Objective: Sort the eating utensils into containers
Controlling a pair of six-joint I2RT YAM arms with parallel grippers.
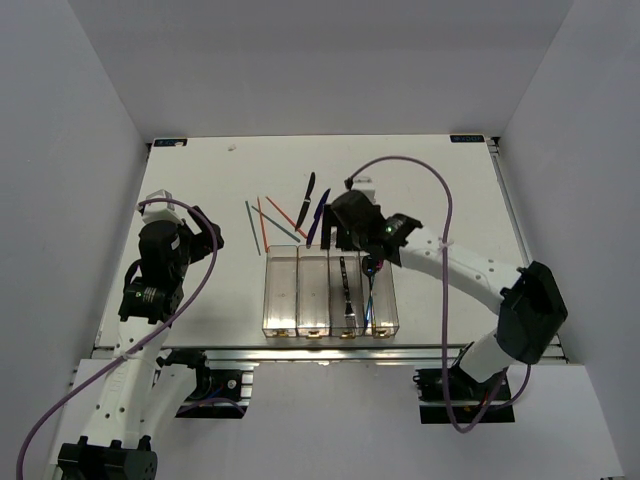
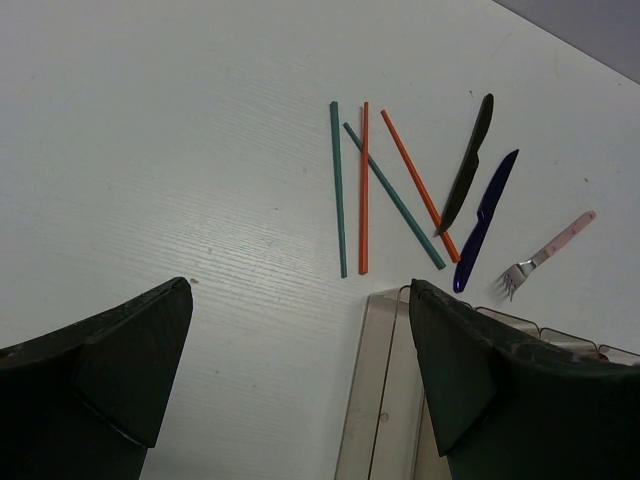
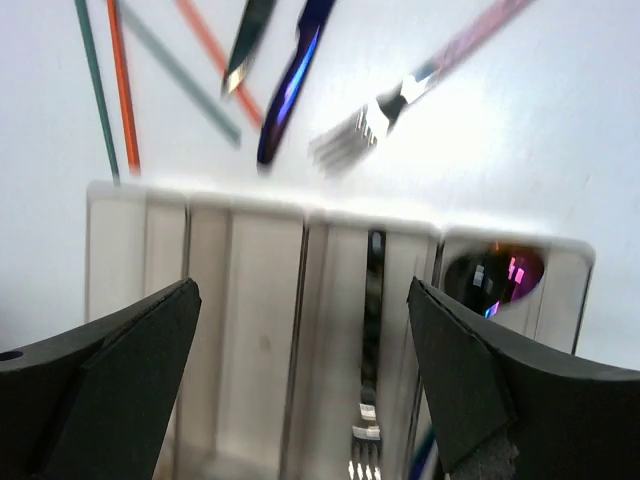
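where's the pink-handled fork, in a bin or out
Out: the pink-handled fork lies on the table just beyond the bins, beside the blue knife.

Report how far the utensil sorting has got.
Done: a dark-handled fork and two spoons lie in the two rightmost bins of the containers. In hand: nothing; the left gripper and right gripper are both open and empty, the right one over the bins. Remaining: four chopsticks, black knife, blue knife and pink-handled fork lie on the table; two bins are empty.
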